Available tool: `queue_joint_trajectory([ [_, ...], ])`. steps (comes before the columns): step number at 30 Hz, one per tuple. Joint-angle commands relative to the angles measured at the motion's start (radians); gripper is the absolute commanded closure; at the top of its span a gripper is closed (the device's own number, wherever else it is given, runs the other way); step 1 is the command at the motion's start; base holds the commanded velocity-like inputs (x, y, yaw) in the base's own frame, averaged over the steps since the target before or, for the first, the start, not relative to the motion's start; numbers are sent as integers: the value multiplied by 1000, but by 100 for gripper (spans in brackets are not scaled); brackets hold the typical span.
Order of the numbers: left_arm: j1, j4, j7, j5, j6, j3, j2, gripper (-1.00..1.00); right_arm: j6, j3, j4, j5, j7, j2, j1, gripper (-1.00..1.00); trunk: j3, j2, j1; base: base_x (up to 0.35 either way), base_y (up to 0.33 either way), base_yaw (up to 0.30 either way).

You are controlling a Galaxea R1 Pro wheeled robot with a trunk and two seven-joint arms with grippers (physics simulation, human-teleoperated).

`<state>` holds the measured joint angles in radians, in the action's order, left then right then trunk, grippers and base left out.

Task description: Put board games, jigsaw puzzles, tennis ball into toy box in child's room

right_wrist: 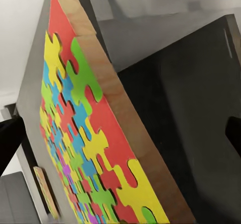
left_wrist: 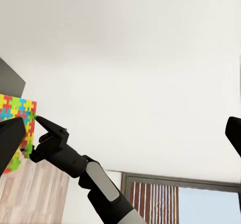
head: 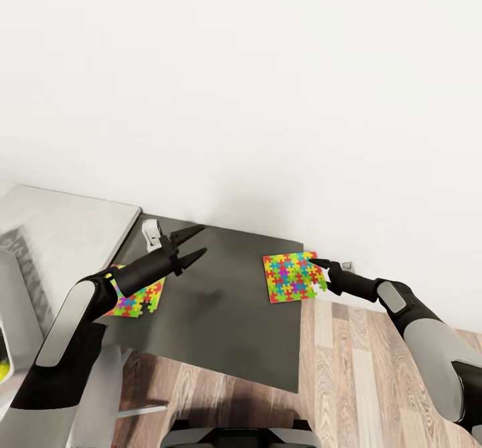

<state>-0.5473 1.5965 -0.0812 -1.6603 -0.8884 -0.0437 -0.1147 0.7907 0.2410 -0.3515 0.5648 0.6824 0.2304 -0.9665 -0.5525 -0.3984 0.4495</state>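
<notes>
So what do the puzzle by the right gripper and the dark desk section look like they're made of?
The puzzle at the right gripper looks like a thin wooden board: the right wrist view shows a tan, grained edge under flat matte colours. The dark desk section reads as a smooth, matt, dark grey panel, perhaps laminate; no grain is visible, so that is a guess.

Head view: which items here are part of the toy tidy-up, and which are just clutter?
Job items:
- jigsaw puzzle at the dark desk section's right edge, at the right gripper
- second jigsaw puzzle at its left edge, under the left arm

Not part of it:
- small white object at the desk's back left corner, behind the left gripper
</notes>
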Motion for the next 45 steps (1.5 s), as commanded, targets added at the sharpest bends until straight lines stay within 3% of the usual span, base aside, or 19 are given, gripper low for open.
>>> queue_joint_trajectory([
  [1,-1,0,-8,-10,-1,-1,0,-100,5,5,0,-2,2,0,0,-100,-1,-2,1,0,0,160],
  [17,-1,1,-8,-10,-1,-1,0,-100,5,6,0,-1,3,0,1,-100,-1,-2,1,0,0,55],
  [18,-1,1,-8,-10,-1,-1,0,-100,5,6,0,-1,3,0,1,100,-1,-2,1,0,0,10],
  [45,-1,0,-16,-10,0,-1,1,-100,19,8,-9,1,10,15,0,100,-1,-2,1,0,0,1],
])
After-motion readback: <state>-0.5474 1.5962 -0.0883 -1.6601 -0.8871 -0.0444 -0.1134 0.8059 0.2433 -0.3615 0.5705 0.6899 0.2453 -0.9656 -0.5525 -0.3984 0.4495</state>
